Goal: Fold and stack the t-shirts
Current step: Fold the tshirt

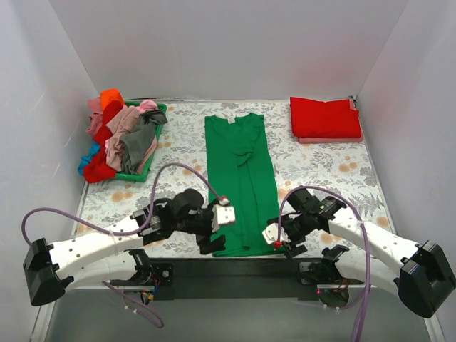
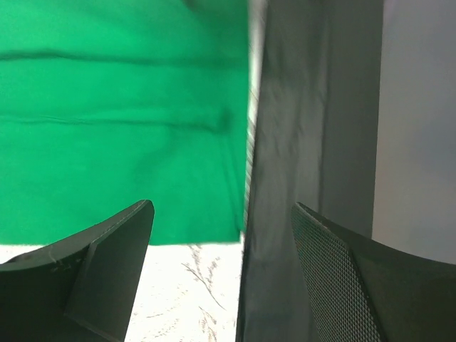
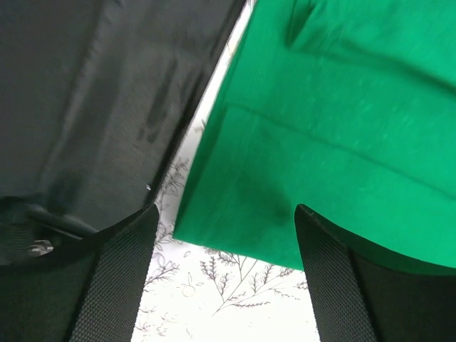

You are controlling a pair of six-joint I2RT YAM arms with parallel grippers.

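Observation:
A bright green t-shirt [image 1: 241, 182] lies folded lengthwise into a long strip down the middle of the table, collar at the far end. My left gripper [image 1: 216, 239] hovers at its near left hem corner, and my right gripper [image 1: 283, 242] at its near right hem corner. In the left wrist view the green shirt [image 2: 121, 121] fills the upper left, and my left gripper [image 2: 221, 217] is open and empty above the hem corner. In the right wrist view my right gripper [image 3: 226, 217] is open over the green shirt [image 3: 335, 128], holding nothing. A folded red t-shirt [image 1: 325, 117] rests on a pink one [image 1: 331, 140] at the back right.
A green basket [image 1: 157, 132] at the back left holds a heap of red, pink, grey, orange and blue shirts [image 1: 117, 139]. The floral-print cloth [image 1: 320, 167] covers the tabletop. A black strip [image 1: 235, 267] runs along the near edge by the arm bases. White walls enclose the sides.

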